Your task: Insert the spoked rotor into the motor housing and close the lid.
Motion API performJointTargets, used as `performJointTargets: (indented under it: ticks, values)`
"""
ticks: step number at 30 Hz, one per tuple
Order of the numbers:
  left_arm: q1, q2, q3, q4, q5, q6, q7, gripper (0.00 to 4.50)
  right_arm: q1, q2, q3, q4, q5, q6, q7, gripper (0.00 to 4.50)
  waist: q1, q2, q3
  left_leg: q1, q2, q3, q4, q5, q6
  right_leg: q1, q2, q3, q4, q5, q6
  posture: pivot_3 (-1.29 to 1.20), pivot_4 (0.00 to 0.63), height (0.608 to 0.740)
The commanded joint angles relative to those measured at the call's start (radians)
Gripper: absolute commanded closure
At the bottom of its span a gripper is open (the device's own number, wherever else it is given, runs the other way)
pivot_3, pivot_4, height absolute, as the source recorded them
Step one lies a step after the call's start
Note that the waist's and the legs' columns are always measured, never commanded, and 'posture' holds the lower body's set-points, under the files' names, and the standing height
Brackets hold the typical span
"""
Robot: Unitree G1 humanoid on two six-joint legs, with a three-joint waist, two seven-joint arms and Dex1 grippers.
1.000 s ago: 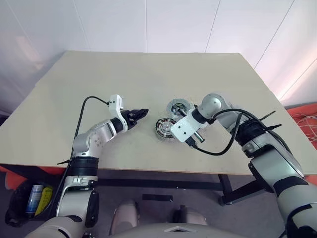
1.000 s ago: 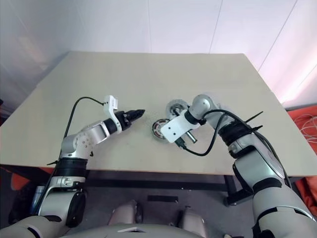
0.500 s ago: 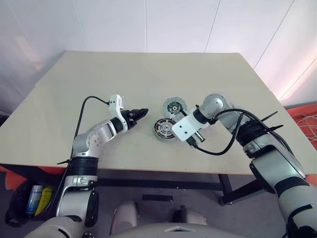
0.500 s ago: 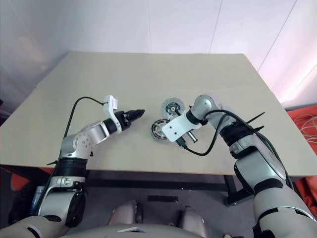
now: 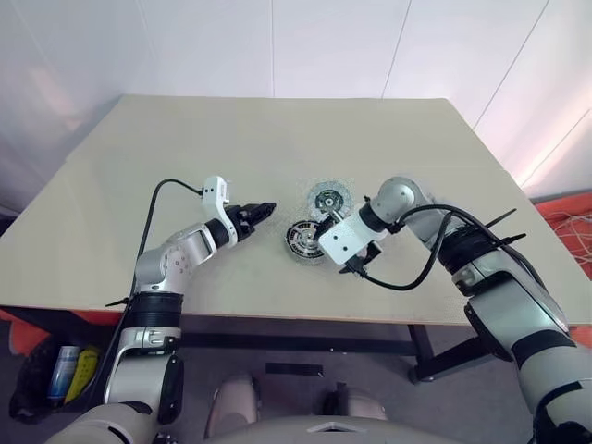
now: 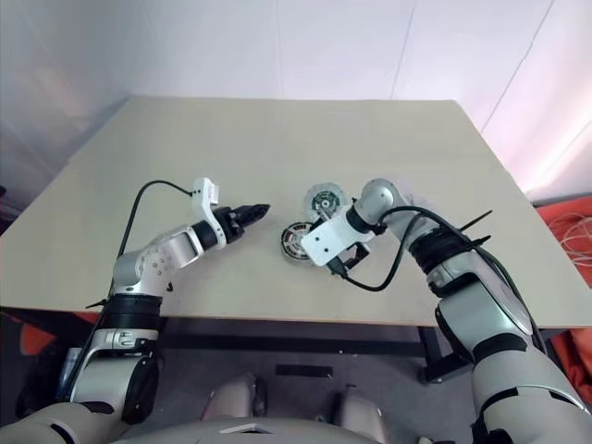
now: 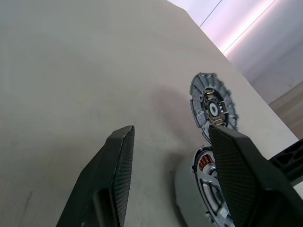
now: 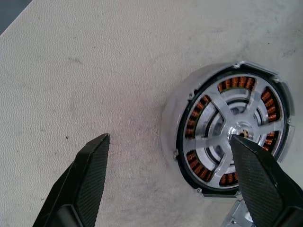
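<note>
On the beige table [image 5: 185, 148], close to its near edge, the motor housing [image 8: 233, 130] is lying flat, and the spoked rotor [image 8: 239, 128] is already sitting inside it: in the right wrist view the silver spokes and hub are covering the centre, with the copper windings showing between them. The lid [image 7: 213, 107] is lying flat just beside the housing, on its far side, and the two are not touching as far as I can tell.

The right gripper [image 8: 170, 184] is hovering over the housing, pointing steeply down, with its two black fingers [image 8: 90, 175] spread wide and holding nothing. The left gripper [image 7: 175, 177] is waiting to the left of the parts, pointing almost level toward them; its fingers are standing partly apart and are empty.

Judging from this, the insertion step seems to be done and the lid is what remains. The lid is looking like stiff metal, thin and probably rather heavy for its width, with a smooth slippery face. Lying flat, it is giving little edge to catch, so I think the best hold is across its rim, from two opposite sides, with the fingers going low to the table. A grip on the small central hub would likely be slipping or tilting the disc.
</note>
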Motion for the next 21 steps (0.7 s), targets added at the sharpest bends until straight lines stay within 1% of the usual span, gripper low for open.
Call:
performJointTargets:
  ticks: [1, 6, 18, 19, 20, 21]
  values:
    - [-0.026, 0.010, 0.013, -0.017, -0.001, -0.023, -0.003, 1.85, -0.006, -0.010, -0.007, -0.012, 0.002, -0.008, 0.007, 0.03, 0.000, 0.000, 0.000, 0.000, 0.000, 0.000, 0.000, 0.000, 0.000, 0.000, 0.000, 0.000, 0.000, 0.000, 0.000, 0.00, 0.000, 0.740]
    - [-0.026, 0.009, 0.014, -0.013, 0.000, -0.025, -0.003, 1.85, 0.009, -0.025, -0.014, -0.046, 0.013, -0.001, 0.021, 0.03, 0.001, 0.000, 0.000, -0.001, 0.000, 0.000, 0.000, 0.000, 0.001, 0.000, 0.000, 0.000, -0.001, 0.000, 0.000, 0.00, 0.000, 0.740]
    - [-0.030, 0.009, 0.013, -0.004, 0.002, -0.027, -0.005, 1.85, 0.016, -0.022, -0.026, -0.093, 0.029, 0.014, 0.012, 0.03, 0.001, 0.000, 0.000, 0.000, 0.000, 0.000, 0.000, 0.000, 0.001, 0.000, 0.000, 0.000, 0.000, 0.000, 0.000, 0.00, 0.000, 0.740]
    - [-0.030, 0.009, 0.013, -0.004, 0.002, -0.027, -0.005, 1.85, 0.018, -0.022, -0.026, -0.097, 0.033, 0.016, 0.015, 0.42, 0.001, 0.000, 0.000, 0.000, 0.000, 0.000, 0.000, 0.000, 0.001, 0.000, 0.000, 0.000, 0.000, 0.000, 0.000, 0.00, 0.000, 0.740]
    - [-0.030, 0.009, 0.014, -0.004, 0.001, -0.027, -0.004, 1.85, 0.021, -0.023, -0.025, -0.102, 0.035, 0.019, 0.018, 0.65, 0.001, 0.000, 0.000, 0.000, 0.000, 0.000, 0.000, 0.000, 0.001, 0.000, 0.000, 0.000, 0.000, 0.000, 0.000, 0.00, 0.000, 0.740]
    - [-0.030, 0.009, 0.014, -0.004, 0.001, -0.027, -0.004, 1.85, 0.023, -0.023, -0.024, -0.106, 0.036, 0.021, 0.018, 1.02, 0.001, 0.000, 0.000, 0.000, 0.000, 0.000, 0.000, 0.002, 0.003, 0.000, 0.000, 0.000, 0.000, 0.000, 0.000, 0.00, 0.000, 0.740]
